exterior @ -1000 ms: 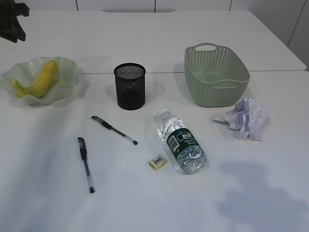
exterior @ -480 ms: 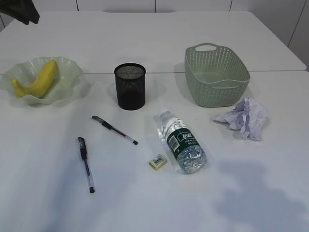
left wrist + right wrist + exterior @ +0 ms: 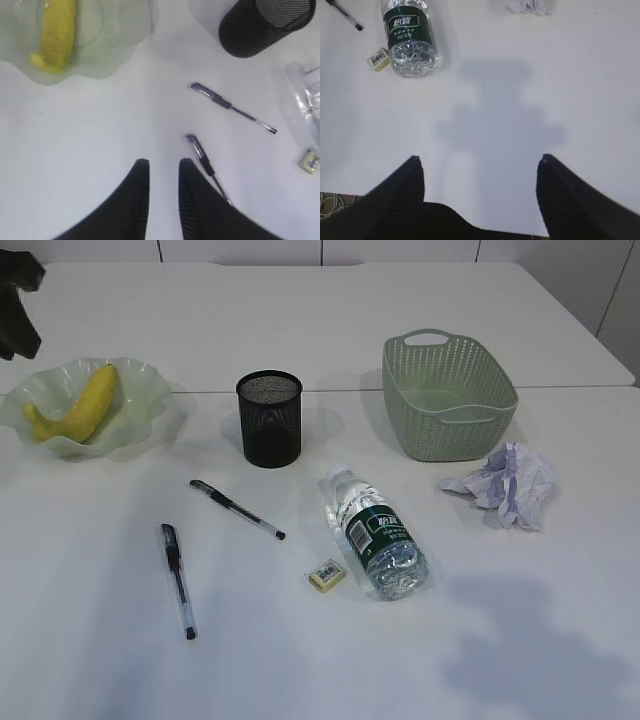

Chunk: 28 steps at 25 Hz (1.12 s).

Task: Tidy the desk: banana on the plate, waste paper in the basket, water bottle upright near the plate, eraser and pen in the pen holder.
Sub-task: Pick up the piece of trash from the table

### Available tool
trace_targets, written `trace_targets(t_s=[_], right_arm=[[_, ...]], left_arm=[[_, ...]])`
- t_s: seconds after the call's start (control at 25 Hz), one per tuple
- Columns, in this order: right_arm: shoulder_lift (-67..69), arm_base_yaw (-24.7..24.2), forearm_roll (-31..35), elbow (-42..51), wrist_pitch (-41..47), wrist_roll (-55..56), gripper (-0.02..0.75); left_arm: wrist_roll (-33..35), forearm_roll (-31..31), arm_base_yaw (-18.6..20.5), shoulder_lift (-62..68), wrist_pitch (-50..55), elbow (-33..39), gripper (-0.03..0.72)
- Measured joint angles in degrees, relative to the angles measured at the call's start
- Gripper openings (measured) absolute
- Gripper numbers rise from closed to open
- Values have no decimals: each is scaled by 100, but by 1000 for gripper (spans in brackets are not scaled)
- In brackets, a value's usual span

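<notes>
A yellow banana [image 3: 80,405] lies on the pale green plate [image 3: 145,390] at the far left. A black mesh pen holder [image 3: 269,418] stands mid-table. Two black pens [image 3: 237,509] [image 3: 178,580] lie in front of it. A water bottle [image 3: 375,535] lies on its side beside a yellow eraser [image 3: 327,576]. Crumpled waste paper [image 3: 505,485] lies by the green basket [image 3: 400,390]. My left gripper [image 3: 163,164] is open a little and empty, above the table near one pen [image 3: 202,155]. My right gripper [image 3: 480,160] is wide open and empty, near the table's front edge.
The left arm [image 3: 15,310] shows as a dark shape at the top left corner, above the plate. The right wrist view shows the bottle [image 3: 410,35], the eraser [image 3: 378,58] and the table's front edge at the bottom. A seam crosses the table behind the pen holder.
The left arm's dark shape at the top left has shifted, up and right and then down to the left edge. Nothing on the table has moved.
</notes>
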Motion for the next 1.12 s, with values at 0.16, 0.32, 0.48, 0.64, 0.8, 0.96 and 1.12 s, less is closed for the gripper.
trace_targets(t_s=[0.16,0.32,0.48,0.64,0.8,0.96,1.12], right_arm=[[-9,0,0,0,-73,0,520],[-9,0,0,0,-158,0,520],[36,0,-36,0,-298,0,520],[477,0,-180,-98,-364,0,519],[1269,0,-309,-548,-514,-105,520],[2226,0,-496,-1356,-589,-246,521],[3222,4,-537,-2211,-741,-631,571]], left_arm=[[0,-112,0,-964,-137,938,146],[0,95,0,-1810,-137,1824,150],[0,119,0,-2506,-201,2475,160],[0,-9,0,-2736,-360,2894,253],[0,-130,0,-2735,-488,3210,406],[0,-158,0,-2735,-526,3331,450],[0,-157,0,-2735,-442,3330,456]])
